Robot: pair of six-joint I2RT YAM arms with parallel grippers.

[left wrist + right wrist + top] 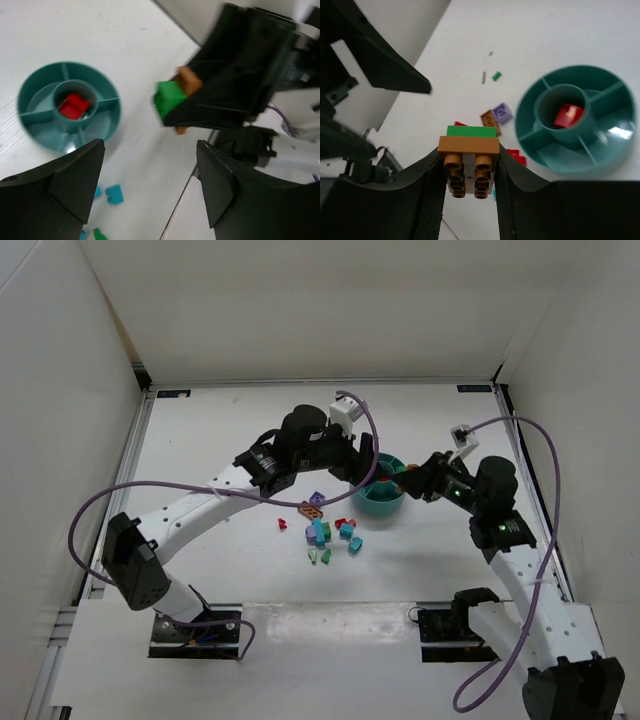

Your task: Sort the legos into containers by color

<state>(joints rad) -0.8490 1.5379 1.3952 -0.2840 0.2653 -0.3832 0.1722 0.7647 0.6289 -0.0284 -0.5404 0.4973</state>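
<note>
The right hand (469, 170) is pinching an orange brick (469, 145) w/ a green brick (471, 131) stuck on top. It is holding the pair above the desk (560, 30), prob. so the two colours can be pulled apart before sorting. The left hand (150, 185) is hovering just beside them, spread, gripping nothing. Just left, the teal bowl (620, 150) is sitting w/ one red brick (568, 115) in its centre cup; outer compartments in view are showing nothing. Loose legos (327, 532) are lying near-left of it, unsorted.
</note>
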